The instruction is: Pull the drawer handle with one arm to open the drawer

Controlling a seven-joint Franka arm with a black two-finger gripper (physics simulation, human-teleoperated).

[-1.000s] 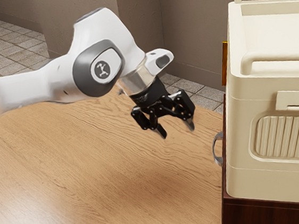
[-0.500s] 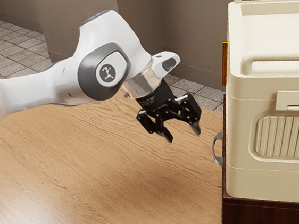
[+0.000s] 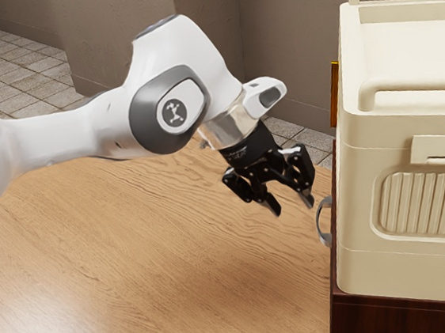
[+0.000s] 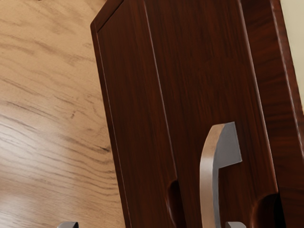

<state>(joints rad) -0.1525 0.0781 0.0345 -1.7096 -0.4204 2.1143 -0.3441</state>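
Bringing gripper [image 3: 291, 205] nearer handle [image 3: 324, 222], seemingly still apart.

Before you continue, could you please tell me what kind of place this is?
It is perhaps a plain indoor room used as a simulated workspace: there are bare walls, a tiled floor and a wood-grain table.

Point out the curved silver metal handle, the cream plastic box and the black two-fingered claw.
Curved silver metal handle [image 4: 208, 175]: wrist view, on its long bar.
Cream plastic box [image 3: 429, 206]: exterior view, on its ribbed panel.
Black two-fingered claw [image 3: 292, 206]: exterior view, midway between its fingertips.
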